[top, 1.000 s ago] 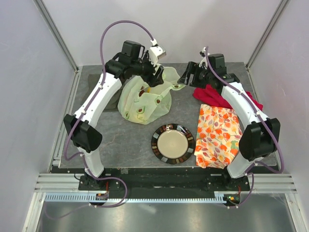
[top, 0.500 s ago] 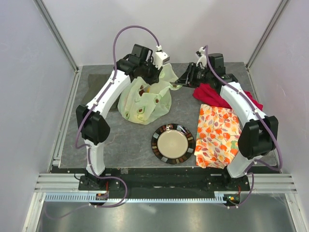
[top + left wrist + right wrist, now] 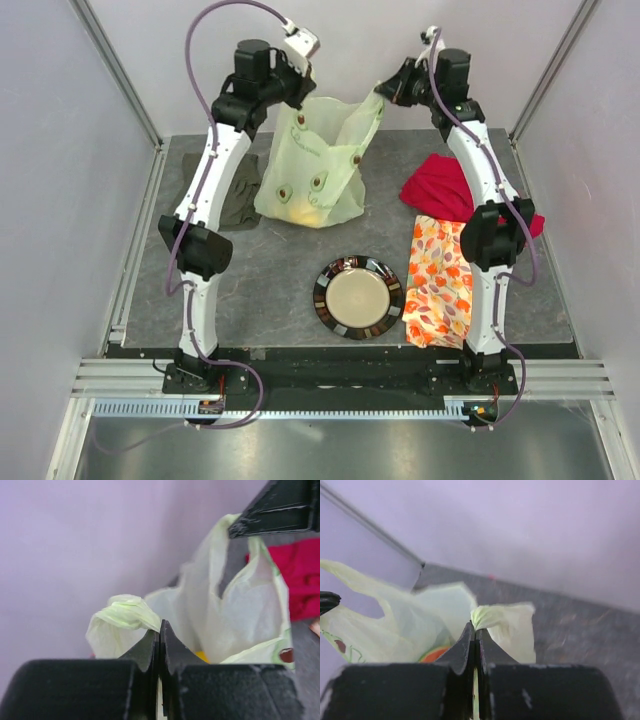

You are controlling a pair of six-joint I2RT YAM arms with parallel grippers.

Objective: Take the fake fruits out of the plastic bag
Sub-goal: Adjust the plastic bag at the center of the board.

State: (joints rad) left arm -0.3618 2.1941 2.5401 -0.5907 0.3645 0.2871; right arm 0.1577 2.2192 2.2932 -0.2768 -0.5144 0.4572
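Pinching a bunched handle apiece, the left gripper (image 3: 291, 96) and right gripper (image 3: 391, 92), jaws shut tight on the thin film, hold the plastic bag (image 3: 316, 160) stretched wide at 12 o'clock from the round, dark-rimmed plate (image 3: 358, 297). Through its crinkly, translucent base the fake fruits (image 3: 300, 208) show as a yellow blur. A flowered cloth (image 3: 450, 280) lies flat at the plate's 3 o'clock, a crumpled red cloth (image 3: 440, 185) at its 1 o'clock

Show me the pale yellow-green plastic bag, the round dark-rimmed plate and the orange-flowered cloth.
pale yellow-green plastic bag (image 3: 318, 170), top view, on its hanging front panel.
round dark-rimmed plate (image 3: 322, 297), top view, on its left rim.
orange-flowered cloth (image 3: 442, 280), top view, on its middle.
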